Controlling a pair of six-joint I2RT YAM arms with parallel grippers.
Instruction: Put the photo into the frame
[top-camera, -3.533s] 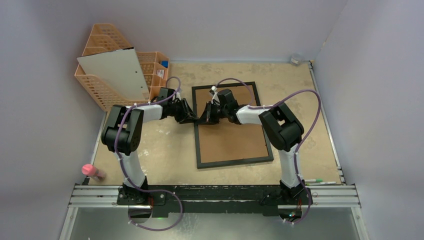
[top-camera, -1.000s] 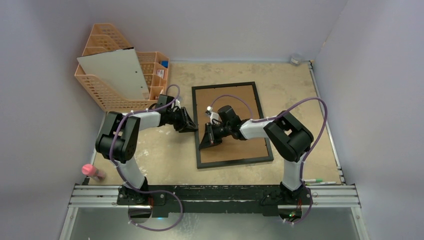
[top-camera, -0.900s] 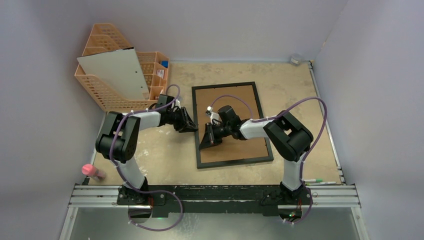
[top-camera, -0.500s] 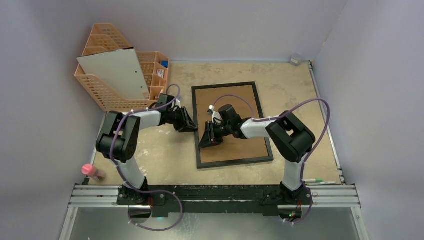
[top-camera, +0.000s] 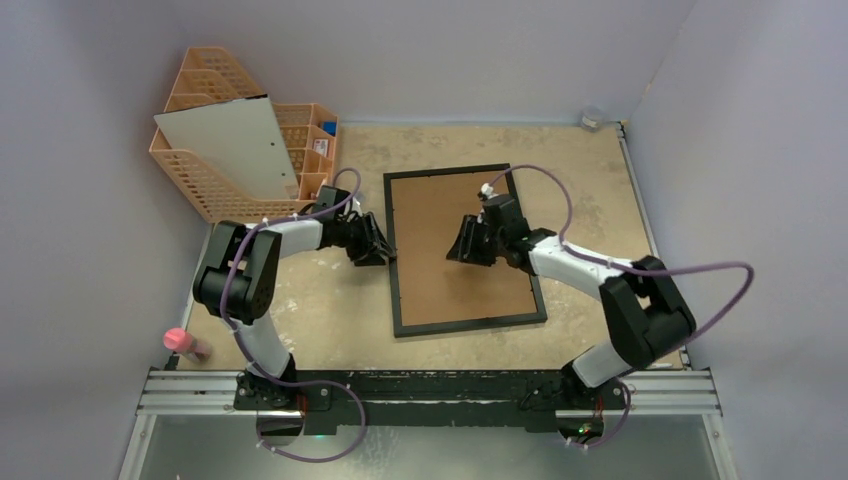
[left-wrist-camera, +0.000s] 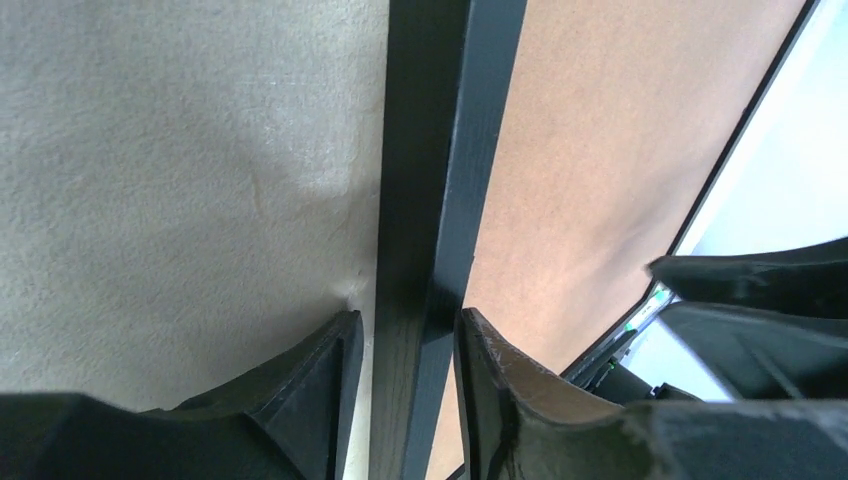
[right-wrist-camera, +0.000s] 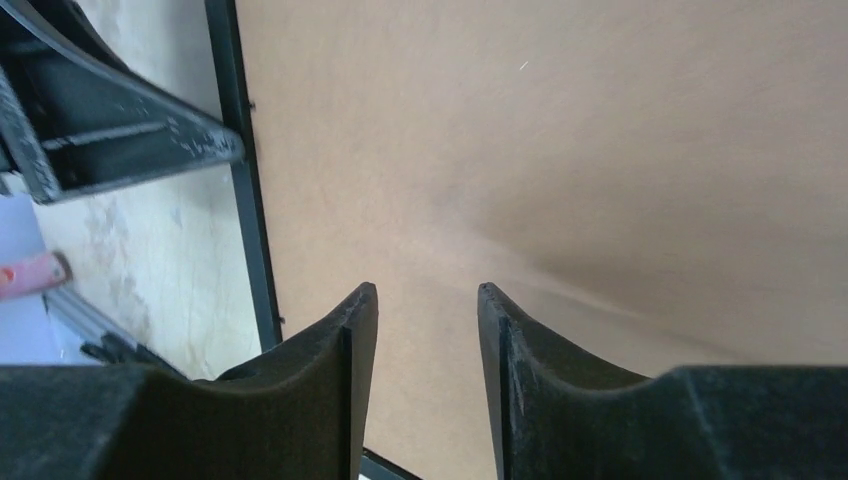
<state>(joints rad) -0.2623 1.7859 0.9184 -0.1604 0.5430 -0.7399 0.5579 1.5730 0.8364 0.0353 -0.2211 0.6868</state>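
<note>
The frame (top-camera: 470, 322) lies face down on the table, its brown backing board (top-camera: 450, 290) facing up. The photo is not in view. My left gripper (top-camera: 383, 252) is at the frame's left edge. In the left wrist view its fingers (left-wrist-camera: 408, 330) sit on either side of the black border (left-wrist-camera: 440, 150). My right gripper (top-camera: 462, 245) hovers over the middle of the board. In the right wrist view it (right-wrist-camera: 427, 300) is open and empty above the brown board (right-wrist-camera: 560, 130), with the frame's left border (right-wrist-camera: 245, 200) beyond.
An orange basket organiser (top-camera: 200, 180) stands at the back left with a white board (top-camera: 235, 145) leaning in it. A pink object (top-camera: 182, 342) lies at the near left. Pens (top-camera: 640, 363) lie at the near right. A small object (top-camera: 592, 119) sits in the back right corner.
My right gripper has moved from the frame's left edge rightward to the middle of the board. My left gripper stays at the left border.
</note>
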